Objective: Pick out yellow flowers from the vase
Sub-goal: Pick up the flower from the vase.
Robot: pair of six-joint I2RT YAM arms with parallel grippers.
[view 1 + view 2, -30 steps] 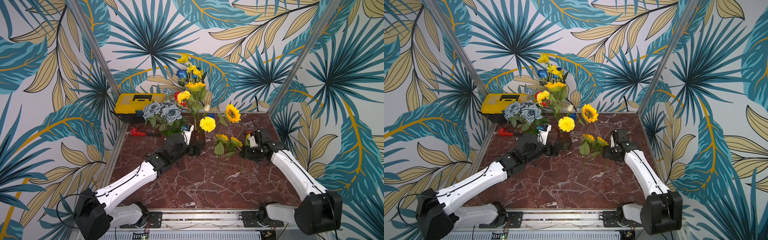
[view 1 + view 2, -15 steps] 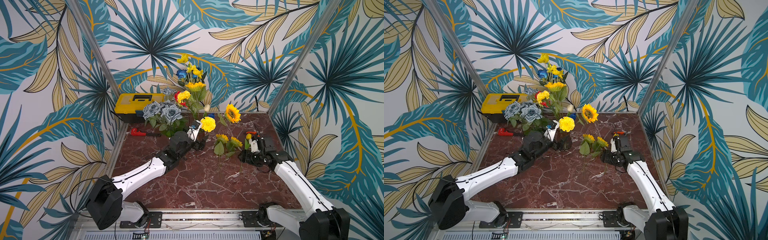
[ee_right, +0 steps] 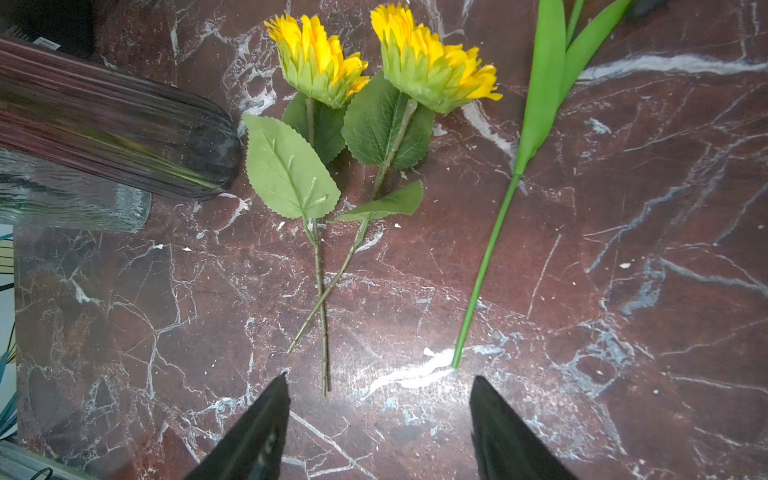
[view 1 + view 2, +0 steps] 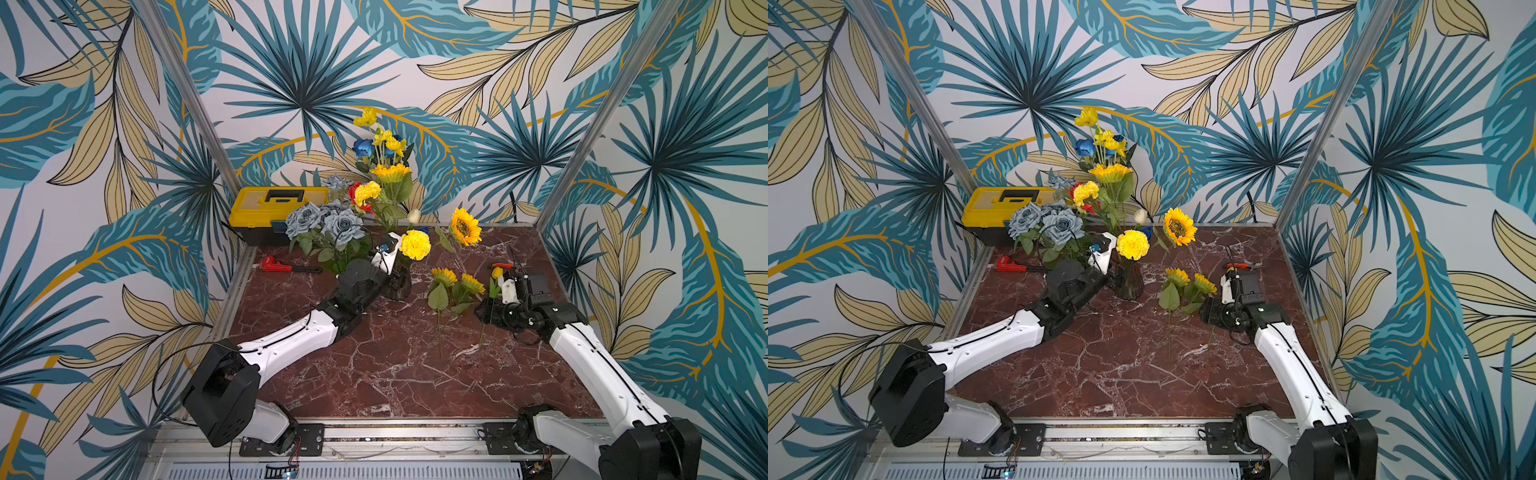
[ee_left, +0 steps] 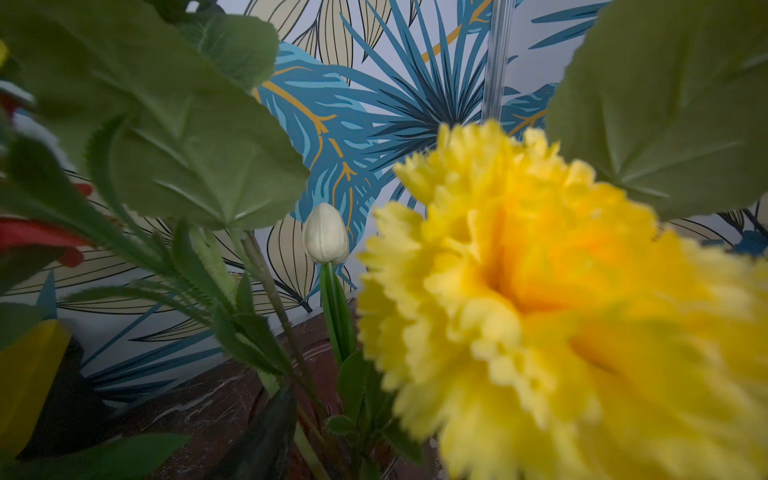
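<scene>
A dark glass vase holds yellow flowers: a pompom, a sunflower, another sunflower, a small pompom and a spray. Two sunflowers and a yellow tulip lie on the table. My left gripper is at the vase mouth under the pompom, its jaws hidden among stems. My right gripper hovers open and empty over the lying stem ends.
Grey-blue roses stand in a separate clear glass vase; a red rose, blue roses and a white tulip bud share the dark vase. A yellow toolbox and a red pipe wrench lie at the back left. Orange-handled pliers lie behind the right gripper.
My left arm has stretched toward the vase and its wrist has lifted up beside the pompom. My right gripper has drawn back slightly from the laid-down flowers.
</scene>
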